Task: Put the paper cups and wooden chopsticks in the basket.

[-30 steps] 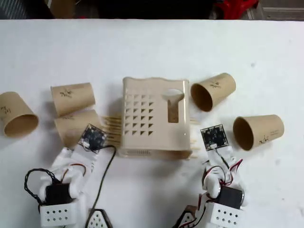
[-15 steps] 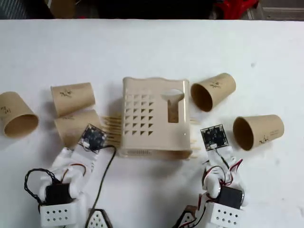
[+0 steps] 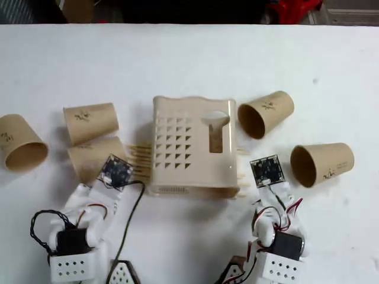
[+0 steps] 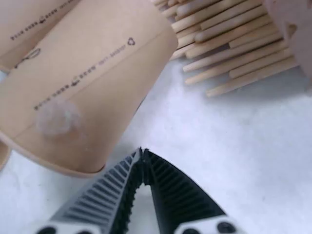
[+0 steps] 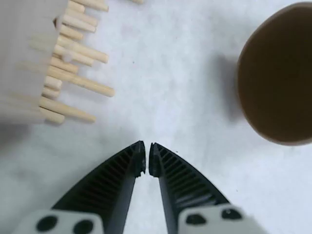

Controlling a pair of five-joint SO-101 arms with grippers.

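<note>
Five paper cups (image 3: pixel 323 163) lie tipped around the basket (image 3: pixel 192 145), which rests over the wooden chopsticks (image 4: pixel 234 53). Left gripper (image 4: pixel 143 158) and right gripper (image 5: pixel 146 160) hover clenched and empty, each near a cup, likely staged for a first pick.

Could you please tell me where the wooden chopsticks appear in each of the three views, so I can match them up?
High view: the chopsticks poke out from under both sides of the basket.
Left wrist view: the chopsticks lie between a paper cup and the basket, past the left gripper.
Right wrist view: the chopsticks jut from the basket, past the right gripper.
Shared landmark: the basket.
</note>
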